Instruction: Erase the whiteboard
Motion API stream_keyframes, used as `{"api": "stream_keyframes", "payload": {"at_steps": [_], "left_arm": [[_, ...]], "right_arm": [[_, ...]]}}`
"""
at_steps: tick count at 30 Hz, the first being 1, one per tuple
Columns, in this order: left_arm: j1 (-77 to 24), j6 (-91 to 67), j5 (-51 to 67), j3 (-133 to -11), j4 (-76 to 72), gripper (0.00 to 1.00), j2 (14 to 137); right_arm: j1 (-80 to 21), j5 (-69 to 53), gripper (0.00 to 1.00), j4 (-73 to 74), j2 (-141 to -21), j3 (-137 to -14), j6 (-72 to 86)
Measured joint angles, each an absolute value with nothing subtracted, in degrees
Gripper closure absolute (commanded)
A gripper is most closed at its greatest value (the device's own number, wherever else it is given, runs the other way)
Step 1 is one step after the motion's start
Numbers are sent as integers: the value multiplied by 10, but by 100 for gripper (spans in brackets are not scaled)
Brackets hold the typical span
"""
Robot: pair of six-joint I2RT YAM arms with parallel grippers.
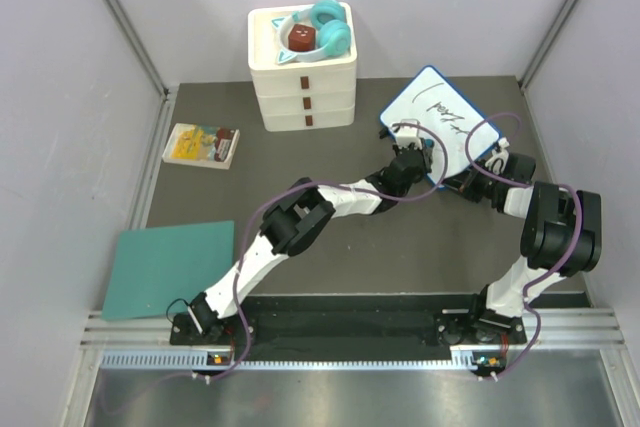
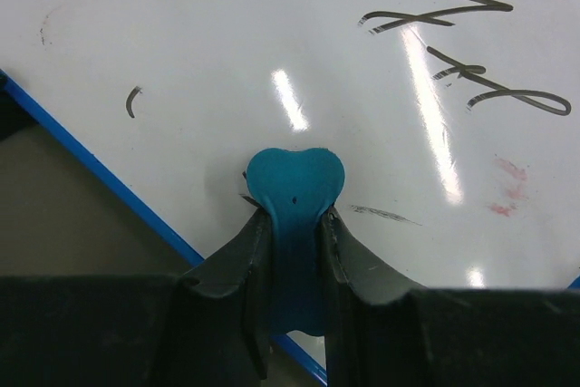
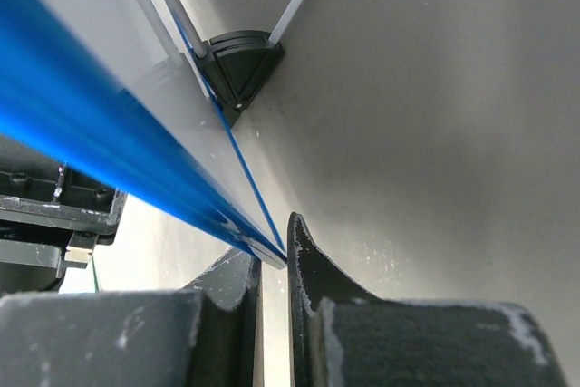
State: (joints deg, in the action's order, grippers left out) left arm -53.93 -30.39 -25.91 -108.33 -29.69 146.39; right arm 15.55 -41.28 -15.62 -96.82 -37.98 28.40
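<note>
Left hand (image 2: 293, 217) pinched tight, reaching far forward; right hand (image 3: 272, 249) clamped.

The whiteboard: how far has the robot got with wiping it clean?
Barely begun. Ready: the right gripper pinches the blue rim of the whiteboard, steadying it. In hand: the left gripper grips a teal wiper over the board's near edge. Left: the black writing, a red smudge and a small stray mark all need wiping.

Whiteboard (image 1: 437, 107) far right, drawer box (image 1: 303, 97) far centre, headphones (image 1: 335, 35) on top, booklet (image 1: 200, 144) left, sheet (image 1: 170, 269) near left.
</note>
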Motion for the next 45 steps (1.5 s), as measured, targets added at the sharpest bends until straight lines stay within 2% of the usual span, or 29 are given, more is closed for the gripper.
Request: {"api": "stream_keyframes", "payload": {"at_steps": [6, 14, 17, 21, 33, 45], "left_arm": [[-538, -299, -279, -1104, -288, 100, 1473], [-525, -321, -244, -1251, -280, 100, 1544], [-523, -328, -227, -1269, -280, 100, 1552], [-522, -332, -221, -1264, -281, 100, 1551], [-496, -385, -239, -1123, -269, 100, 1482], [-434, -386, -229, -1107, -255, 100, 1480]], "right_arm": [[156, -413, 100, -156, -968, -380, 283], [156, -412, 100, -156, -968, -380, 286], [156, -412, 100, -156, -968, -380, 286], [156, -413, 100, -156, -968, -380, 287], [156, -414, 100, -156, -968, -380, 285], [156, -415, 100, -156, -968, -380, 283]]}}
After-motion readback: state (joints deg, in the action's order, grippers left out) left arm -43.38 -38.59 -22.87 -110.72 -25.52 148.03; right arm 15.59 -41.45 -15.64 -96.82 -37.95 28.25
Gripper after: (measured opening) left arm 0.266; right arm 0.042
